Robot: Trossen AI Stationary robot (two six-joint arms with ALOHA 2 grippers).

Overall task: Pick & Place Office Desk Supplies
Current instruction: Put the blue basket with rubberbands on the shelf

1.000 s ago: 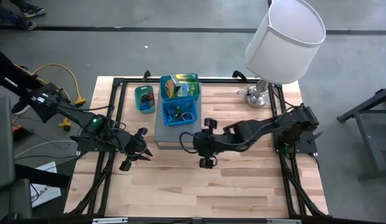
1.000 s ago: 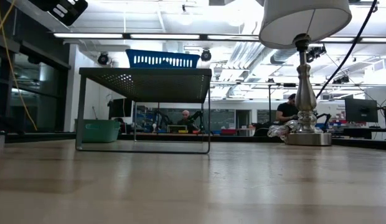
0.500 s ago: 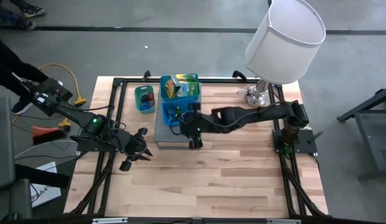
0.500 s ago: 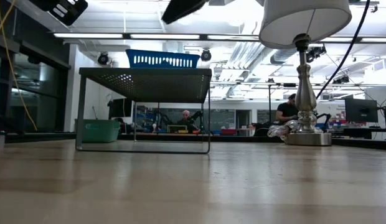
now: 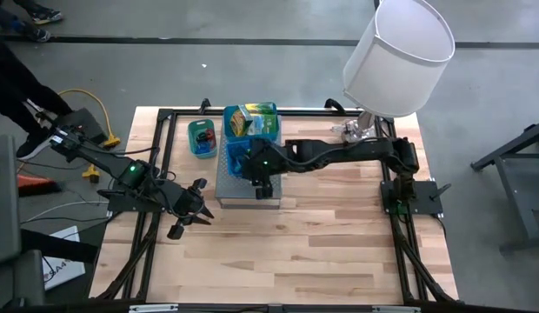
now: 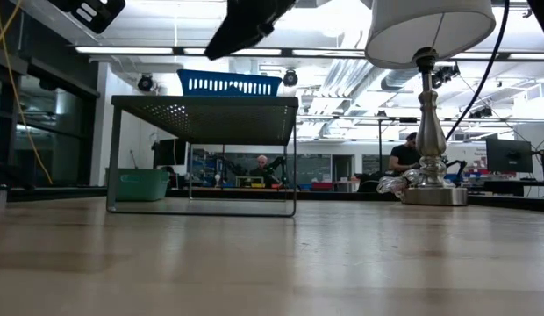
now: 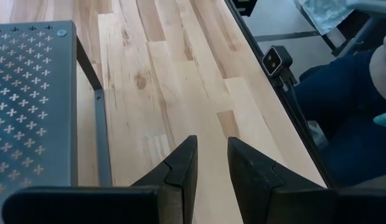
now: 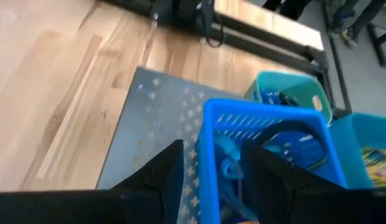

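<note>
The right gripper (image 8: 208, 171) hangs open and empty above the blue basket (image 8: 268, 134). Dropping off-centre, it might strike the rim. The left gripper (image 7: 210, 163) waits, parted, holding nothing.

Right arm: swung from the open table in front of the grey perforated stand (image 5: 226, 184) to a position stretched across it; right gripper (image 5: 260, 176) now above the stand's top, at the near edge of the blue basket (image 5: 249, 155). Low view: dark arm segment now crosses the upper frame above the basket, where none showed a second earlier
</note>
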